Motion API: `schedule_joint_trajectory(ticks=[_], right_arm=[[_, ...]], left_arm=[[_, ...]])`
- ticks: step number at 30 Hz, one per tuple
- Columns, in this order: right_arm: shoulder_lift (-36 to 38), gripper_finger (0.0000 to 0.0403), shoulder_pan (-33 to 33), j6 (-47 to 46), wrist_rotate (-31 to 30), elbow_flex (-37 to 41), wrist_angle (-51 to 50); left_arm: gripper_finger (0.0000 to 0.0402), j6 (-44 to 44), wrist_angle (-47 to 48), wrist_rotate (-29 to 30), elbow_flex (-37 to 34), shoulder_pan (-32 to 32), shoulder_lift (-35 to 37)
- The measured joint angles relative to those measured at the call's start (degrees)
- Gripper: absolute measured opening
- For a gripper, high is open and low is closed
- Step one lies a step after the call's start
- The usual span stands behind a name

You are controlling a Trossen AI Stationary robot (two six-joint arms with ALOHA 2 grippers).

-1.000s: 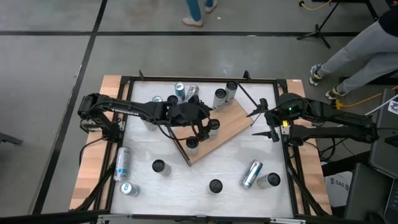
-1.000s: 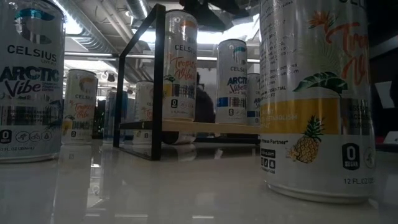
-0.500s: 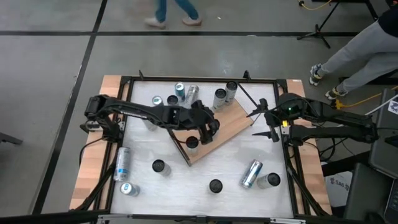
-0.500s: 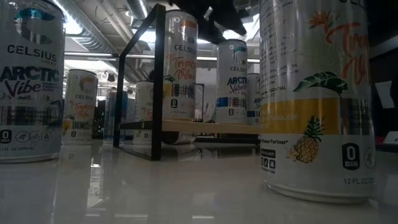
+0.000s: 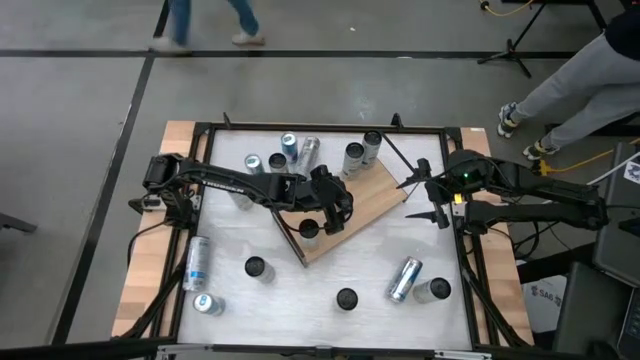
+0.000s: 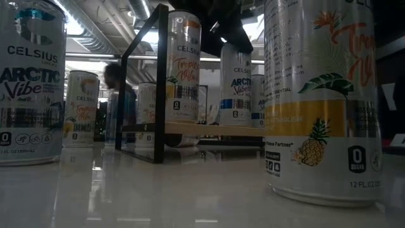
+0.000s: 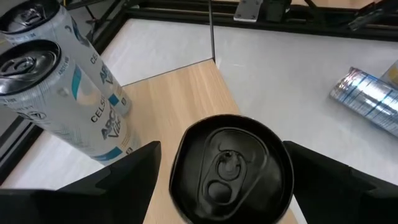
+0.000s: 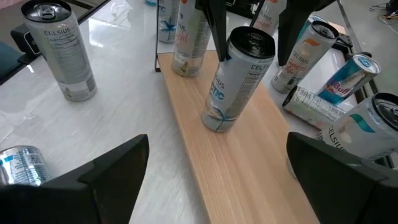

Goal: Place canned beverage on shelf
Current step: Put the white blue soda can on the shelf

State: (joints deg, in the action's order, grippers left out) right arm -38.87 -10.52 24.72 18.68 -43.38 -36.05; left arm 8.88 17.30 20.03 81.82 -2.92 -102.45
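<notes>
Bright overhead light, glossy table point(image 6: 158, 196) glare, dim backlit low view

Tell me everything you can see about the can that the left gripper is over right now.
The can stands upright on the shelf, a light wood-grain board. It is silver-white with blue Arctic Vibe lettering and a black top with an unopened pull tab. The left gripper is open, one finger on each side of its top; contact cannot be judged. Another can stands near it on the board.
</notes>
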Motion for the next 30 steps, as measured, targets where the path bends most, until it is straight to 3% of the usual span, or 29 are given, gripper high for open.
schedule_joint_trajectory(ticks=[12,24,30], right_arm=[[0.0,0.037,0.0,0.0,0.0,0.0,0.0],[0.0,0.037,0.0,0.0,0.0,0.0,0.0],[0.0,0.037,0.0,0.0,0.0,0.0,0.0]], left_arm=[[0.0318,0.0,0.0,0.0,0.0,-0.2,0.0],[0.0244,0.0,0.2,0.0,0.0,-0.1,0.0],[0.0237,0.1,-0.3,0.0,0.0,0.7,0.0]])
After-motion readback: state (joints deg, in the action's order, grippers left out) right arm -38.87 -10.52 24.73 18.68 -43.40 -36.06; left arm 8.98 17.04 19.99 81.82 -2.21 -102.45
